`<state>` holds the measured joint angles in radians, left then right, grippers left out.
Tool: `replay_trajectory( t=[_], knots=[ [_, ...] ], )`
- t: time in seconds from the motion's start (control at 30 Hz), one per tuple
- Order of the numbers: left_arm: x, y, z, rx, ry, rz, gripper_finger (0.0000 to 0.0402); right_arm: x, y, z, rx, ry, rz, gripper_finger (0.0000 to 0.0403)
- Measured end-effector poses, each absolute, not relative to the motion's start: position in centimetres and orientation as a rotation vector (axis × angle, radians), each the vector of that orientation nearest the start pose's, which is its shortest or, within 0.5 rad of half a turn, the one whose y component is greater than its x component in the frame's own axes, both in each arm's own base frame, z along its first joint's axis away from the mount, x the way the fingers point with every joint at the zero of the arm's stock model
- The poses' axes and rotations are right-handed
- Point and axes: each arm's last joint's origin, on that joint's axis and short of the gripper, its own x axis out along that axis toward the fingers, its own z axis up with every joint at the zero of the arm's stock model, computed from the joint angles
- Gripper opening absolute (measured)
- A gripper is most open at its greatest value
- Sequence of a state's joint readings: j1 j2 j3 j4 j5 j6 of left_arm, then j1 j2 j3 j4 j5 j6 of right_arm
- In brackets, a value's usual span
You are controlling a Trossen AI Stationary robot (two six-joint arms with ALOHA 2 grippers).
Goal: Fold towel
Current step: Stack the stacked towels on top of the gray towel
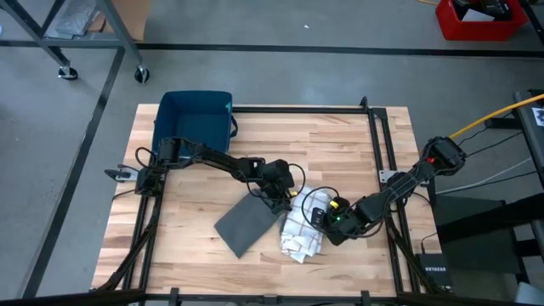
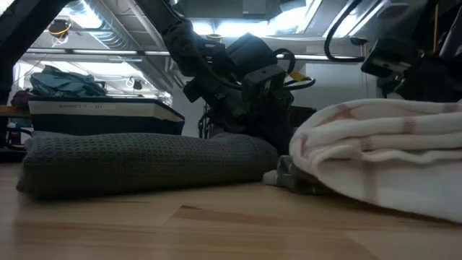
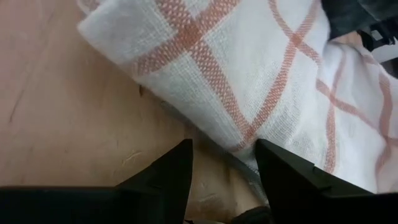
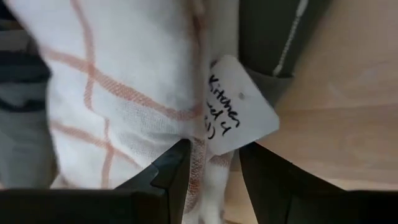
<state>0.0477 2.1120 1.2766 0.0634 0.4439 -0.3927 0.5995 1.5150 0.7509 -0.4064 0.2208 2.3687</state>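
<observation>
A white towel with orange-red checks (image 1: 302,234) lies crumpled on the wooden table, right of centre; it also shows in the low view (image 2: 382,152). A grey waffle towel (image 1: 246,223) lies folded flat beside it on the left. My right gripper (image 4: 211,180) is part open at the white towel next to its handwritten label (image 4: 239,106). My left gripper (image 3: 224,180) is open at the towel's far-left edge (image 3: 205,118), one finger on either side of the hem; whether it touches, I cannot tell. My right gripper has a bunched fold of the white towel (image 4: 200,158) between its two fingers, right beside the label. The fingers slant down on it from above, coming from the table's right side. The towel rests in a heap on the table, slack.
A dark blue bin (image 1: 194,119) stands at the table's far left corner. A black frame rail (image 1: 378,144) runs along the right side. Bare wood lies at the far right and along the near edge.
</observation>
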Motion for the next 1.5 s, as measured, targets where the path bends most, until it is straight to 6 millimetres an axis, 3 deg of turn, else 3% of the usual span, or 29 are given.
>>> replay_trajectory(
  t=[0.6,1.3,1.5],
  knots=[
    [43.2,-0.4,12.3,-0.518,0.825,-0.260,0.0170,22.0,14.2,15.0,1.400,0.877,-0.859,0.0143],
    [43.2,-0.4,12.3,-0.510,0.823,-0.266,0.0170,21.5,14.4,14.9,1.366,1.040,-0.837,0.0143],
    [43.2,-0.5,12.3,-0.507,0.824,-0.267,0.0170,21.6,14.5,13.7,1.379,1.070,-0.915,0.0143]
  ],
)
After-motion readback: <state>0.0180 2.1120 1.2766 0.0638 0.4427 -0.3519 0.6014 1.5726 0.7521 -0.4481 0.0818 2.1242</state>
